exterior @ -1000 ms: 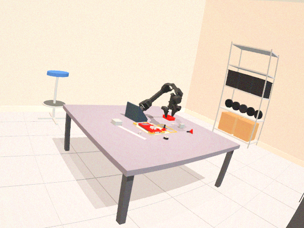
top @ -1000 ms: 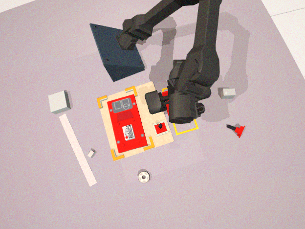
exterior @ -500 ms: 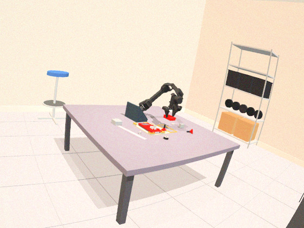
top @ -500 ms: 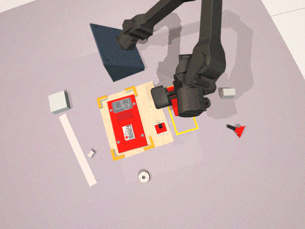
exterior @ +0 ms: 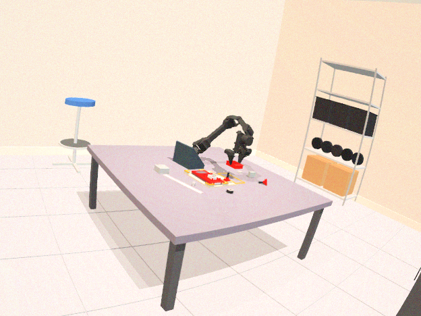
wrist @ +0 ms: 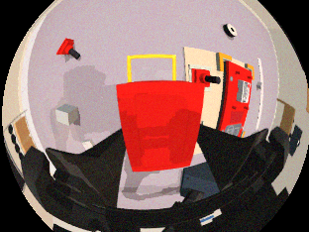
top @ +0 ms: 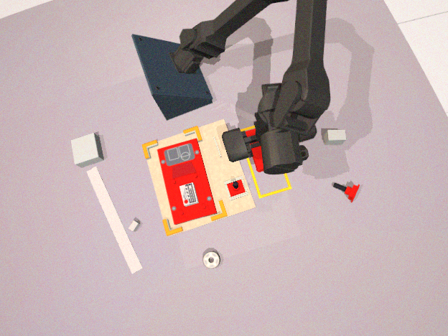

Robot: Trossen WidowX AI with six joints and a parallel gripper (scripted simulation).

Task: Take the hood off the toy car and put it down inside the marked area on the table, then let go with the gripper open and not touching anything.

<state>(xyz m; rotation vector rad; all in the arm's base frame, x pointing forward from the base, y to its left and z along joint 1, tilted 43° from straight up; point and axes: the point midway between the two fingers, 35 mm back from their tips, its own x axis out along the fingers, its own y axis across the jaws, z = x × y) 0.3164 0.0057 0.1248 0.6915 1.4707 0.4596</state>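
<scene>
My gripper [top: 252,145] [exterior: 235,162] [wrist: 160,129] is shut on the red hood [top: 257,159] [exterior: 234,165] [wrist: 160,111], which hangs level above the table over part of the marked area. The marked area is a yellow outline [top: 276,192] [wrist: 151,56] beside the board; in the top view my arm hides much of it, and in the wrist view the hood covers its nearer part. The red toy car [top: 171,191] [wrist: 232,96] lies on the cream board [top: 231,164] between orange corner pieces. The hood is apart from the car.
A red piece with a black knob [top: 235,185] sits on the board near the outline. A dark blue slanted block [top: 173,75] stands behind. Grey blocks [top: 86,149] [top: 336,136], a red piece with a black rod [top: 350,191], a wheel [top: 211,259] and a white strip [top: 113,220] lie around.
</scene>
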